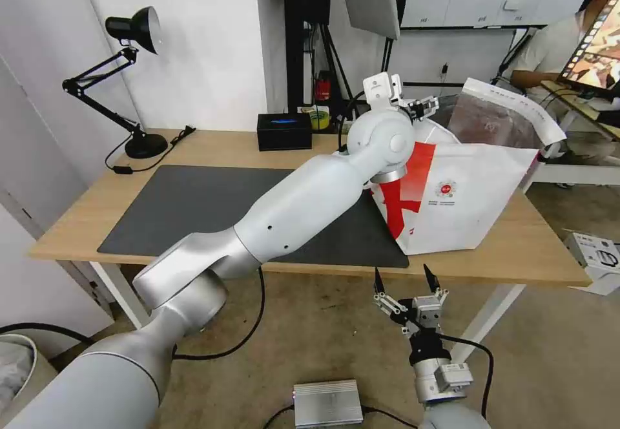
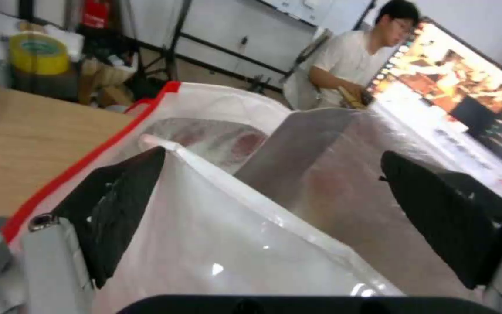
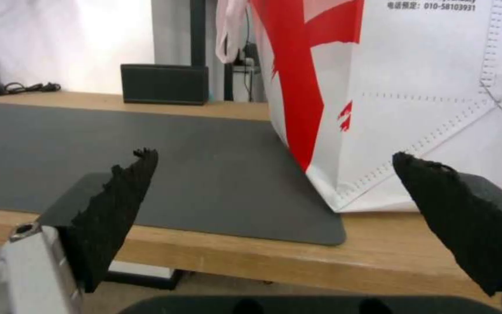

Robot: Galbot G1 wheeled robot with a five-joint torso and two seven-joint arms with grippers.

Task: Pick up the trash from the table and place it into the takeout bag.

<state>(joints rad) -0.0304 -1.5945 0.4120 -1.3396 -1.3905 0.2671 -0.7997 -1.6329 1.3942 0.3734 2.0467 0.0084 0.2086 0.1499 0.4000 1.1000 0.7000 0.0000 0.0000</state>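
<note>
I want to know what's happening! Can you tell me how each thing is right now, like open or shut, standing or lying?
takeout bag: upright on the table, mouth open
left tool: open, over the bag's mouth, holding nothing
right tool: open, in front of the table's front edge
dark mat: lying flat
desk lamp: standing, looks off

From my remote station, the only print I could read was "010-58103931", after a few small Chinese characters, on the takeout bag [image 3: 425, 87]. Its small round red logo at two o'clock stayed illegible to me.
</note>
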